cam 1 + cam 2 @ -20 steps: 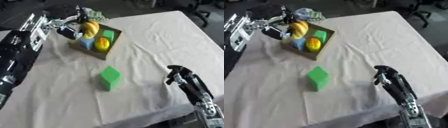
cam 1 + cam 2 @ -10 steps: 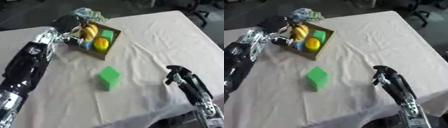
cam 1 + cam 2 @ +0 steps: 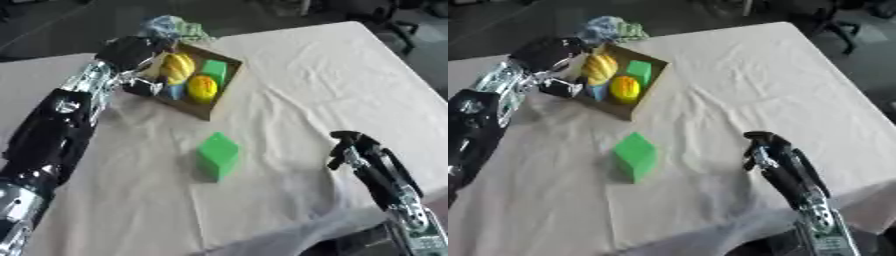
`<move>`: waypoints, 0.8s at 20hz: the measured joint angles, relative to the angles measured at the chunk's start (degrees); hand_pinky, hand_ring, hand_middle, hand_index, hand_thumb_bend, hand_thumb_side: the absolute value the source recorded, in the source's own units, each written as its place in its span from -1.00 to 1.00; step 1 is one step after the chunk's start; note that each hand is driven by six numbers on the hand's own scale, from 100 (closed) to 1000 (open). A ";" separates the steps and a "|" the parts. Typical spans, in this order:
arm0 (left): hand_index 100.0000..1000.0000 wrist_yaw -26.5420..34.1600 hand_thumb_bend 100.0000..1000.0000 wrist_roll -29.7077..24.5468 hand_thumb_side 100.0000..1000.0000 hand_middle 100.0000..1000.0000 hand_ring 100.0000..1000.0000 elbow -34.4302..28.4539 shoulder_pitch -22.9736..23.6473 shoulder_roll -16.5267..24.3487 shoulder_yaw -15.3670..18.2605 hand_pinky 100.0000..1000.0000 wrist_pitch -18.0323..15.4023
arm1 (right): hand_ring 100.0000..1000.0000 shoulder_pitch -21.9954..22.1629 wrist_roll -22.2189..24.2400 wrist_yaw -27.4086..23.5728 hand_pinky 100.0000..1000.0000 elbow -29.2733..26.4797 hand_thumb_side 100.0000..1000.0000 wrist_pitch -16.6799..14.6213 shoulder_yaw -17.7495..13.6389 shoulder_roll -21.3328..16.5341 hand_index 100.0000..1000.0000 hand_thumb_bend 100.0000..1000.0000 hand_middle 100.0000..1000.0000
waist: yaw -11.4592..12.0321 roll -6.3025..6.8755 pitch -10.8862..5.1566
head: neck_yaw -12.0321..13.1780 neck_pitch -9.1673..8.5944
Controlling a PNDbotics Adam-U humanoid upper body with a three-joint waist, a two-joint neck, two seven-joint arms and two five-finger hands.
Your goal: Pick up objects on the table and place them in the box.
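Green cube (image 3: 217, 156) is the one loose object we see on the table (image 3: 315, 70), sitting roughly mid-cloth, one corner turned toward us, no clear long axis since it's blocky. Box (image 3: 224, 89) lies up and left of it, well apart, already holding a yellow striped piece (image 3: 178, 67), a yellow-orange round piece (image 3: 202, 88), a smaller green block (image 3: 214, 71) and something blue (image 3: 172, 92). Left hand (image 3: 133, 52) is at the box's far-left rim, fingers spread open; we can't tell whether they hold anything. Right hand (image 3: 765, 150) is low on the right, near the table edge, fingers curled in and holding nothing, with bare cloth between it and the cube. We judge the right hand nearer: the cube lies to its left and slightly farther up the table, so a leftward reach fits. The left hand would need to come back down past the box. Crumpled teal-green cloth (image 3: 171, 27) sits behind the box.
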 measured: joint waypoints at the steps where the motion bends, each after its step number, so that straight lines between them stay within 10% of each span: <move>1: 0.84 0.62 -0.77 -0.99 -0.55 0.73 0.54 -0.96 -0.15 0.60 -0.14 0.61 -0.27 | -0.30 0.00 -0.01 0.01 -0.08 0.00 0.07 0.00 -0.01 0.00 0.44 -1.00 -0.18 | 0.13 0.00 0.00 | -0.14 0.00; 9: 0.72 17.03 -1.00 -2.78 -0.68 0.43 0.31 -14.98 2.06 7.31 -1.41 0.49 -1.12 | -0.30 -0.01 -0.64 0.03 -0.08 -0.06 -0.18 -0.21 -0.86 -0.08 0.45 -1.00 -0.18 | 1.25 0.02 0.00 | -1.26 0.00; 11: 0.68 25.70 -1.00 -2.20 -0.48 0.36 0.24 -20.89 5.48 9.90 -1.51 0.46 -0.55 | -0.30 -0.72 -0.84 0.03 -0.07 -0.27 -0.53 -0.53 -1.18 -0.85 0.46 -1.00 -0.18 | 1.64 0.02 -0.06 | -1.57 0.00; 16: 0.62 52.14 -1.00 -0.87 0.04 0.21 0.14 -37.47 20.20 14.61 0.29 0.42 4.90 | -0.18 -10.36 0.97 -0.11 0.01 -0.67 -0.48 -5.64 -0.29 -11.39 0.56 -1.00 -0.06 | 4.01 0.00 -0.07 | -2.79 0.00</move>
